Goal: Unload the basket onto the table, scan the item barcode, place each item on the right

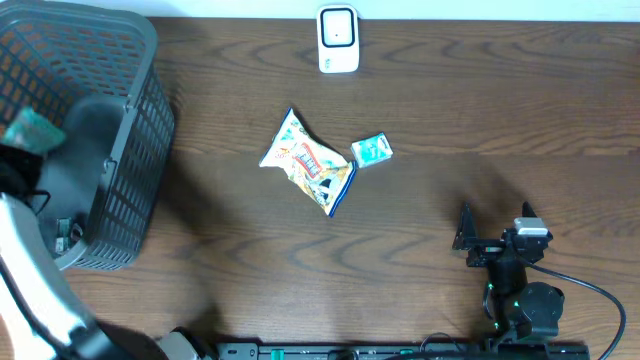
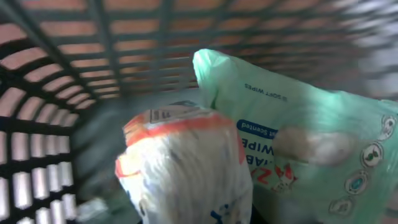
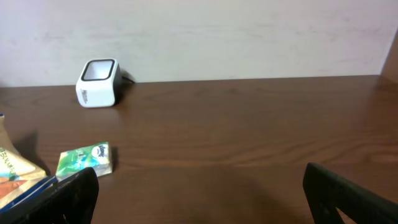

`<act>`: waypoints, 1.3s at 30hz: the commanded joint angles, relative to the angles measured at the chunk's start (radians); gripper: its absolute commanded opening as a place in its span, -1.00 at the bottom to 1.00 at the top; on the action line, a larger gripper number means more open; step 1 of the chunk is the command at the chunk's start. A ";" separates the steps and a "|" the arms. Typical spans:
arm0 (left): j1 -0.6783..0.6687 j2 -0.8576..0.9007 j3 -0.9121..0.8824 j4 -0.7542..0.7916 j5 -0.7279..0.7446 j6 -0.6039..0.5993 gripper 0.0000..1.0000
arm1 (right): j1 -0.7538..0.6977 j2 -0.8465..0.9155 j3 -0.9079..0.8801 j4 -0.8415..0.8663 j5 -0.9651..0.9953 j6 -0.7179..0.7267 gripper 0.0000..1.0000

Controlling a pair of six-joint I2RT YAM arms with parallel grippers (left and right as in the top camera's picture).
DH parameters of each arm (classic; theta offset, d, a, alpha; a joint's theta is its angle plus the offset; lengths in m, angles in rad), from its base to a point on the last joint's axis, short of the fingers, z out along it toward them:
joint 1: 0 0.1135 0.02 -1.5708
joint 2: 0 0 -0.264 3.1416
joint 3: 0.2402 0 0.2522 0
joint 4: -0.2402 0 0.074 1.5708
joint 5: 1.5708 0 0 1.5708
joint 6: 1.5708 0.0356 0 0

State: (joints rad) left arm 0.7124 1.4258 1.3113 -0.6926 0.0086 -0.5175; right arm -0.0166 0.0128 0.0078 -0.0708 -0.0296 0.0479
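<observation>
Noting from my near side: right end effector (image 1: 495, 215) hovered over the counter (image 1: 480, 110), jaws wide, holding nothing. Left end effector (image 1: 27, 152) sat inside the grey basket (image 1: 130, 150), clamped narrow among a green wipes pack (image 2: 298, 124) and a white-and-orange packet (image 2: 186, 162); which one it gripped, I could not tell. Mid-counter lay a snack bag (image 1: 308, 162), with a small green box (image 1: 371, 150) just beside it. Scanner (image 1: 338, 40) stood at the far edge.

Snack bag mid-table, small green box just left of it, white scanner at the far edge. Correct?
No: the overhead view shows the small green box just right of the snack bag. The white scanner does stand at the far edge.
</observation>
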 commanded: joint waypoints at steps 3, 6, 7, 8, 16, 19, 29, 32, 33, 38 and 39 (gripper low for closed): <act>0.003 -0.210 0.015 0.116 0.312 -0.098 -0.85 | -0.004 -0.001 -0.002 -0.004 0.001 0.003 0.99; 0.003 -0.276 0.015 0.176 0.413 -0.159 -0.85 | -0.004 -0.001 -0.002 -0.004 0.001 0.003 0.99; 0.003 -0.301 0.015 0.201 0.459 -0.198 -0.85 | -0.004 -0.001 -0.002 -0.004 0.001 0.003 0.98; 0.003 -0.326 0.015 0.230 0.515 -0.246 -0.85 | -0.004 -0.001 -0.002 -0.004 0.001 0.003 0.99; -0.144 -0.379 0.015 0.297 0.691 -0.337 -0.85 | -0.004 -0.001 -0.002 -0.004 0.001 0.003 0.99; -0.285 -0.357 0.015 0.298 0.685 -0.337 -0.85 | -0.004 -0.001 -0.002 -0.004 0.001 0.003 0.99; -0.734 -0.118 0.015 0.299 0.542 -0.306 -0.85 | -0.004 -0.001 -0.002 -0.004 0.001 0.003 0.99; -0.806 -0.040 0.015 0.298 0.494 -0.306 -0.85 | -0.004 -0.001 -0.002 -0.004 0.001 0.003 0.99; -0.825 -0.013 0.015 0.298 0.491 -0.302 -0.85 | -0.004 -0.001 -0.002 -0.004 0.001 0.003 0.99; -0.915 0.137 0.015 0.290 0.492 -0.299 -0.70 | -0.004 -0.001 -0.002 -0.004 0.001 0.003 0.99; -0.929 0.158 0.015 0.290 0.492 -0.299 -0.66 | -0.004 -0.001 -0.002 -0.004 0.001 0.003 0.99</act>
State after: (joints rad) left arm -0.1734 1.5249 1.3117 -0.4004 0.5144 -0.8337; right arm -0.0166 0.0128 0.0078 -0.0708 -0.0292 0.0483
